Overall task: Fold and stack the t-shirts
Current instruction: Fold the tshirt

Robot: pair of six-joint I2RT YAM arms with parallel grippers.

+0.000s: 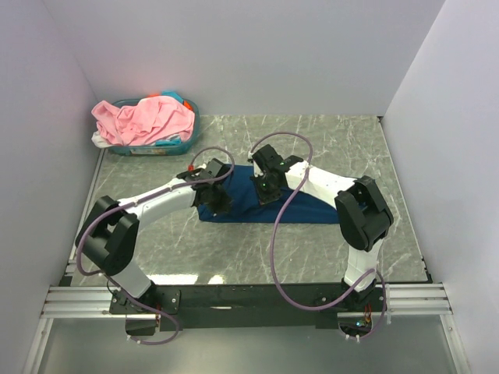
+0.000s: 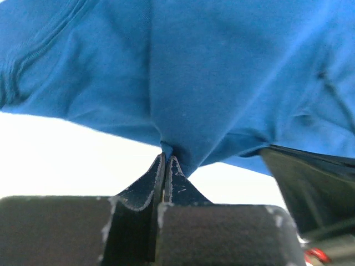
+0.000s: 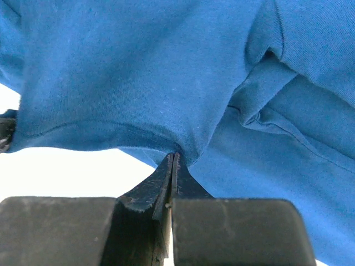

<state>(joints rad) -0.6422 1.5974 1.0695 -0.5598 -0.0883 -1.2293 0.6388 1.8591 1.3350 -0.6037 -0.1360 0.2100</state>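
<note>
A dark navy blue t-shirt (image 1: 308, 210) lies as a long folded band in the middle of the table, partly under both wrists. My left gripper (image 1: 216, 196) is over its left end, shut on a pinch of the blue cloth (image 2: 166, 83), with the fingertips (image 2: 167, 158) closed together. My right gripper (image 1: 267, 191) is over the band's middle, shut on a hem of the same shirt (image 3: 138, 72), fingertips (image 3: 173, 157) closed. A light pink t-shirt (image 1: 148, 118) is heaped in the basket at the back left. No white print shows.
A teal plastic basket (image 1: 191, 128) stands in the back left corner, with pale cloth under the pink one. White walls close the left, back and right sides. The marbled grey table (image 1: 343, 140) has a black rail along its near edge.
</note>
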